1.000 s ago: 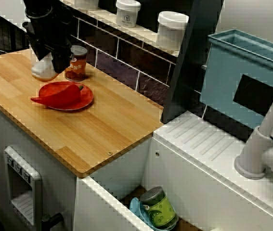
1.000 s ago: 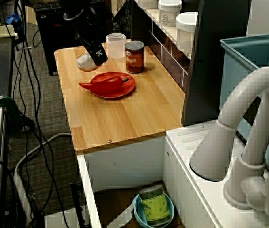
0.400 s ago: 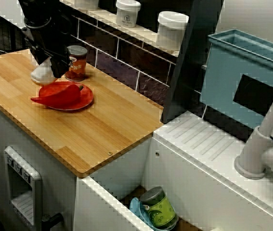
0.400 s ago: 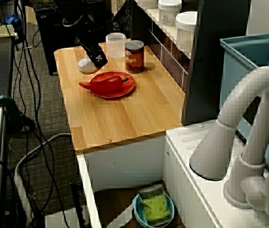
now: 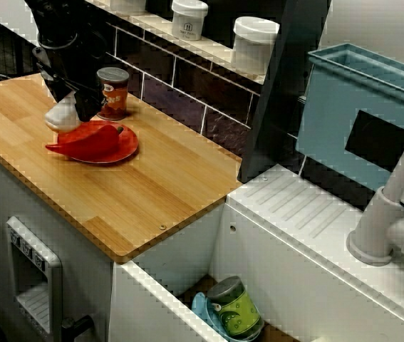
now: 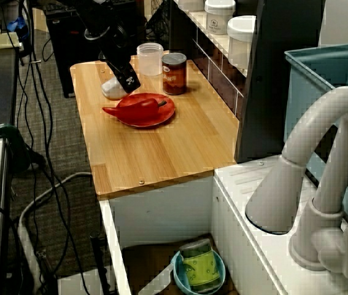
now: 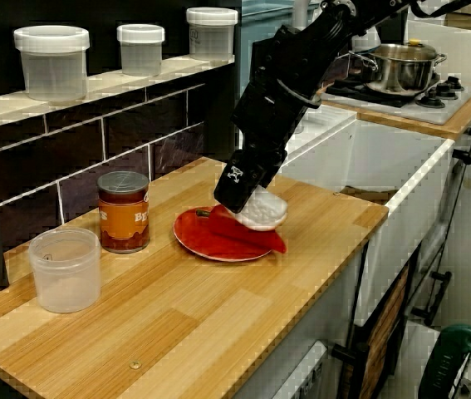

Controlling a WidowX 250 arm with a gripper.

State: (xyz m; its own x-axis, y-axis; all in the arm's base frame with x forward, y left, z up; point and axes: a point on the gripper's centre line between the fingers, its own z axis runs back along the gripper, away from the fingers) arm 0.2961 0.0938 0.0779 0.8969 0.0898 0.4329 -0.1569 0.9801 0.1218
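My black gripper (image 5: 73, 112) is shut on a white rounded lump (image 5: 59, 118), seen also in the view over the tap as the gripper (image 6: 123, 82) and the lump (image 6: 113, 91). In the counter-front view the gripper (image 7: 243, 195) holds the lump (image 7: 262, 209) just over the near end of a red pepper (image 7: 247, 235) lying on a red plate (image 7: 193, 237). The pepper (image 5: 87, 139) fills most of the plate (image 5: 125, 146). Beside the plate stand an orange-labelled can (image 5: 113, 92) and a clear plastic cup (image 7: 66, 268).
White-lidded jars (image 5: 189, 18) line the tiled ledge behind the wooden counter (image 5: 152, 192). A blue bin (image 5: 358, 114) and a tap (image 6: 321, 160) stand by the sink, which holds a green cup in a blue bowl (image 5: 234, 310). Cables (image 6: 45, 153) hang off the counter's far side.
The gripper has lowered the white lump a little, and it now hangs at the plate's edge over the pepper. Nothing else has moved.
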